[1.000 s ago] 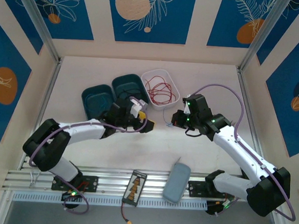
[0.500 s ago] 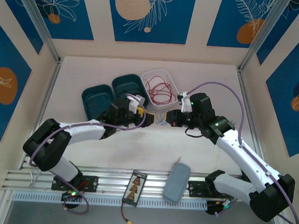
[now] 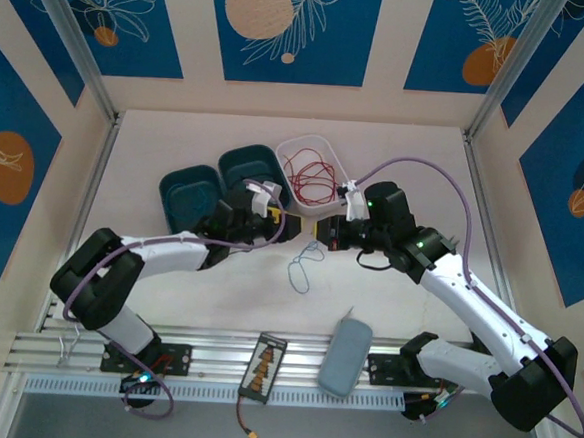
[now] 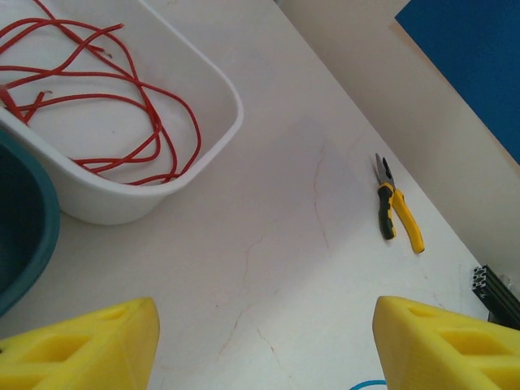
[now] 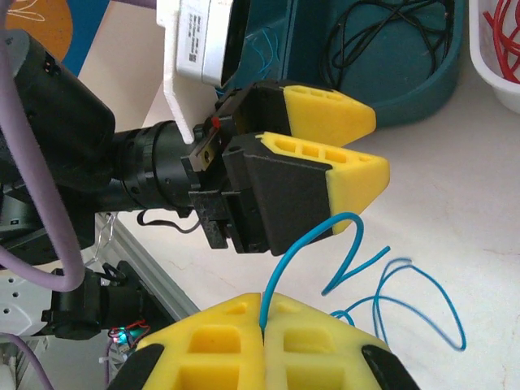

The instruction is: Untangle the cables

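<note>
Right gripper (image 5: pixel 264 318): pressed tight together on the blue wire (image 5: pixel 351 216), right at the fingertips. Let the rest of that wire curl loose over the table (image 4: pixel 284 244) just past the tips. Left gripper (image 4: pixel 264 345): stood wide apart, nearly tip to tip with the right one, gripping nothing. Beyond it, red wires (image 4: pixel 162 150) heaped in a white tray (image 4: pixel 231 106); black wires (image 5: pixel 382 32) in a teal tray (image 5: pixel 422 89).
</note>
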